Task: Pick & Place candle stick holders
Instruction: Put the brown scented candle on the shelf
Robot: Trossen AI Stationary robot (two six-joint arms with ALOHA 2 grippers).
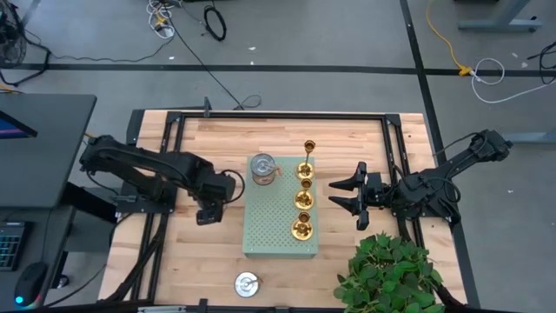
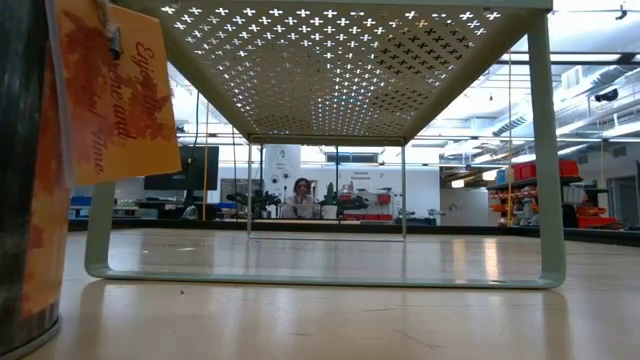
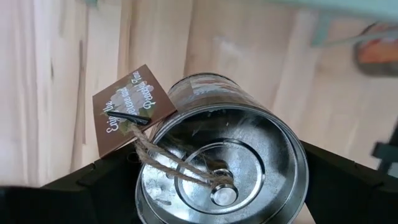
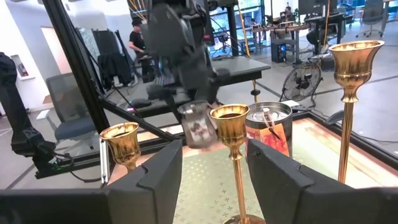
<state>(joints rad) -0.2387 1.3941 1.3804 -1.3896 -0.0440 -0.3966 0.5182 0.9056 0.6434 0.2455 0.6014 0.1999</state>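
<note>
A: The high view shows a pale wooden desk on a grey floor strewn with cables, with a leafy green plant at the lower right of the frame.

B: And in the middle lies the pale green perforated board. Three gold candle stick holders stand in a column along its right side. A silver tin holder stands at the board's upper left corner, and another silver holder sits on the desk below the board.

A: The low view shows none of the gold ones. It looks under the board, with a tagged tin at the left edge and a workshop with a seated person far behind.

B: The left hand is just left of the board in the high view. Its wrist view looks down on a silver tin with twine and a brown tag; its fingers are wide apart.

A: The right hand is just right of the board, its fingers partly open and holding nothing. Only its wrist view shows the gold cups side-on: a short holder, a mid-height one between the two dark fingers, and a tall slender one at the right of the frame.
</note>
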